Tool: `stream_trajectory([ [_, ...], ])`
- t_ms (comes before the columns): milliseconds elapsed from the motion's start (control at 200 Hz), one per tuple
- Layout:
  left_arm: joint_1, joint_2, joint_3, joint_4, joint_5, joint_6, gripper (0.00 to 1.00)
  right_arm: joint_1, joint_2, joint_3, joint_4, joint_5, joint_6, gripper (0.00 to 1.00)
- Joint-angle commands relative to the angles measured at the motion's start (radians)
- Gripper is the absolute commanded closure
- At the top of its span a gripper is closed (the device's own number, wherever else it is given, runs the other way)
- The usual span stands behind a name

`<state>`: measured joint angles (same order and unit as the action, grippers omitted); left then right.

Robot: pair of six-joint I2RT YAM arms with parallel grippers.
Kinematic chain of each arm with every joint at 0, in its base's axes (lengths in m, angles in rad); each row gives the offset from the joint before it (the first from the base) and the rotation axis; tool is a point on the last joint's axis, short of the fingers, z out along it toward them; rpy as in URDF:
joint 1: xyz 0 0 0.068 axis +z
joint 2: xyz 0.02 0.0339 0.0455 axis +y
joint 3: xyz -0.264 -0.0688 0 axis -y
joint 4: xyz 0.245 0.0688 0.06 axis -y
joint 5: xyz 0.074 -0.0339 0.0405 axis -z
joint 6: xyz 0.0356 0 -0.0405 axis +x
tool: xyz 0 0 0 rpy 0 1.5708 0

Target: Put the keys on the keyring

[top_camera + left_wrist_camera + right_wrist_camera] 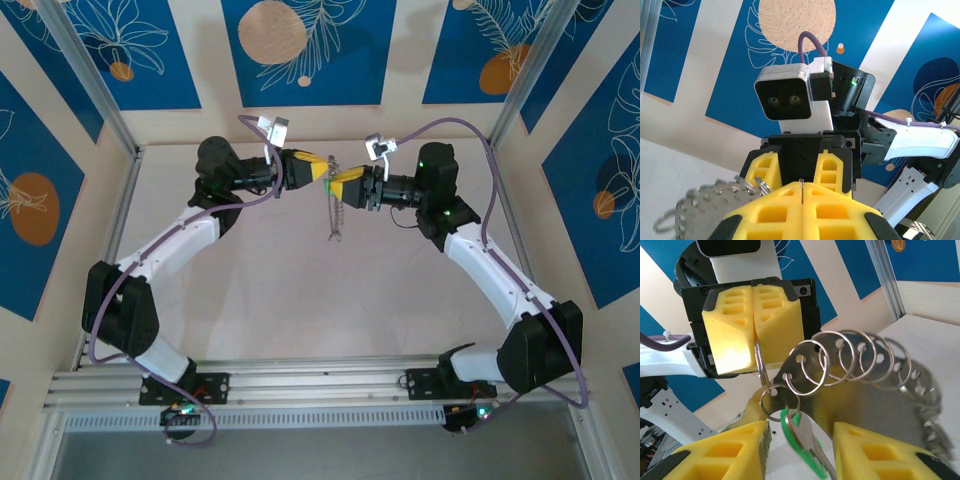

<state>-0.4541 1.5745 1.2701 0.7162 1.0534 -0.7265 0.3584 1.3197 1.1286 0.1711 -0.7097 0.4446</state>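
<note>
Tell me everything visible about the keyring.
The keyring is a row of thin, shiny silver split rings threaded through holes along a curved grey metal strip. Its end ring is pinched edge-on between the shut yellow fingers of the left gripper; the rest trails away, blurred. A smaller ring near that end carries the green-headed key, hanging between the open fingers of the right gripper.

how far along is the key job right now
Looks mostly done: the green key appears to hang from the end of the keyring. In hand: the left claw is shut on the keyring, and the right claw is open around the key. Left: confirming it is truly threaded, then letting go.
</note>
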Motion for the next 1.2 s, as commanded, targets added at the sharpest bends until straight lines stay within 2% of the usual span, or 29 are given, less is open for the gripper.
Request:
stream_trajectory([
  [0, -0.003, -0.018, 0.025, 0.02, 0.014, 0.013, 1.0, 0.014, 0.011, -0.018, 0.027, 0.0, -0.005, 0.61],
  [385, -0.005, -0.016, 0.025, 0.02, 0.011, 0.013, 1.0, 0.046, 0.042, -0.022, 0.053, 0.004, -0.004, 0.63],
  [490, -0.004, -0.016, 0.025, 0.02, 0.009, 0.014, 1.0, 0.048, 0.048, -0.017, 0.057, 0.007, -0.001, 0.74],
  [580, -0.005, -0.016, 0.025, 0.018, 0.007, 0.016, 1.0, 0.049, 0.041, -0.017, 0.047, 0.01, -0.007, 0.93],
  [635, -0.005, -0.018, 0.023, 0.014, 0.008, 0.02, 1.0, 0.048, 0.03, -0.014, 0.026, 0.016, -0.018, 1.0],
  [975, -0.005, -0.024, 0.025, -0.034, 0.018, 0.066, 1.0, 0.024, -0.039, 0.041, -0.224, 0.039, -0.124, 1.0],
  [1195, -0.005, -0.038, 0.026, -0.089, 0.014, 0.114, 1.0, 0.001, -0.057, 0.072, -0.31, 0.034, -0.151, 1.0],
])
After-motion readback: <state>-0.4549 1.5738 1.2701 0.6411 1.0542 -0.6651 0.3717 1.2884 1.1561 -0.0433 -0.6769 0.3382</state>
